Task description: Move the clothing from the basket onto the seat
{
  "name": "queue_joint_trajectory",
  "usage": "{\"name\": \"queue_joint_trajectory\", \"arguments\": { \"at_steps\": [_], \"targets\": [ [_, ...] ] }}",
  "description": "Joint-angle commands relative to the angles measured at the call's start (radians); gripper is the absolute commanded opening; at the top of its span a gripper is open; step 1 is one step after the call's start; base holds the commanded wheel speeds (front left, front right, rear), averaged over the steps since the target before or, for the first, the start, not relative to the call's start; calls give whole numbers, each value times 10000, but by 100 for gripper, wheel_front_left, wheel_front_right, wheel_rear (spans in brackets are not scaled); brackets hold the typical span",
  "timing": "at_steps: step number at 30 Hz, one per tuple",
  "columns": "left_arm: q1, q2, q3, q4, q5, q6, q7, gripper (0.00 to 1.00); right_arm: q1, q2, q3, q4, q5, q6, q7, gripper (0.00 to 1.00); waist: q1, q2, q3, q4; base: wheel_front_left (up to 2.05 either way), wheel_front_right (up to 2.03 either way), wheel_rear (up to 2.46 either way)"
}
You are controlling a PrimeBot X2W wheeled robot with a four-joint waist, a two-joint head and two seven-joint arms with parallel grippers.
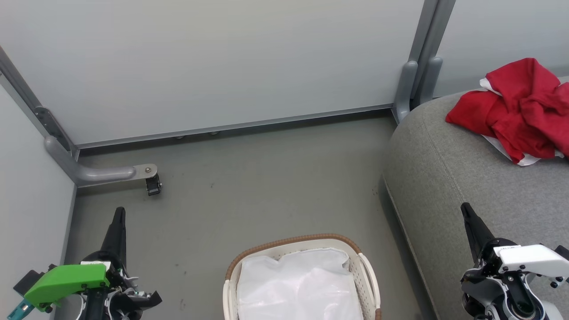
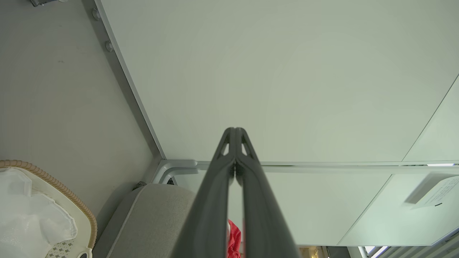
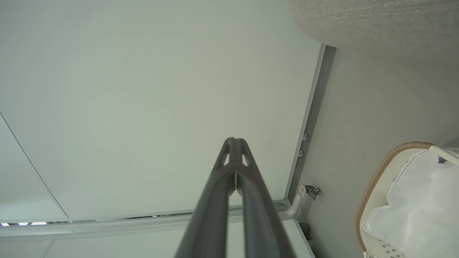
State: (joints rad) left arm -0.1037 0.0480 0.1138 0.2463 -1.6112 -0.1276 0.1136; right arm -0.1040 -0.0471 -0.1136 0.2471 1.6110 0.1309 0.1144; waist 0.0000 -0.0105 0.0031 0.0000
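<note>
The red clothing (image 1: 518,109) with white trim lies crumpled on the grey seat (image 1: 449,178) at the far right; a sliver of the clothing (image 2: 235,240) shows between the fingers in the left wrist view. The white basket (image 1: 293,242) with its brown rim stands on the floor at the bottom centre, holding just its white liner (image 1: 300,284). My left gripper (image 1: 119,212) is shut and holds nothing, over the floor to the left of the basket. My right gripper (image 1: 466,208) is shut and holds nothing, in front of the seat's edge.
Pale partition panels (image 1: 222,62) with grey metal frames close the back and the left. A partition foot with a black caster (image 1: 153,184) juts onto the grey floor (image 1: 266,178) at the left. Another foot (image 1: 415,84) stands behind the seat's corner.
</note>
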Motion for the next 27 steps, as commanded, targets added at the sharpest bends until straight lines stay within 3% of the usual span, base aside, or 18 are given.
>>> {"name": "queue_joint_trajectory", "arguments": {
  "at_steps": [1,27],
  "targets": [
    [-111,40,27,-20,-32,-62,44,0,-86,-59,-24,-46,36,-3,31,0,0,105,0,0,0,0,0],
    [-109,40,25,-23,-32,-62,41,0,-84,-59,-22,-44,37,-3,30,0,0,105,0,0,0,0,0]
  ]
}}
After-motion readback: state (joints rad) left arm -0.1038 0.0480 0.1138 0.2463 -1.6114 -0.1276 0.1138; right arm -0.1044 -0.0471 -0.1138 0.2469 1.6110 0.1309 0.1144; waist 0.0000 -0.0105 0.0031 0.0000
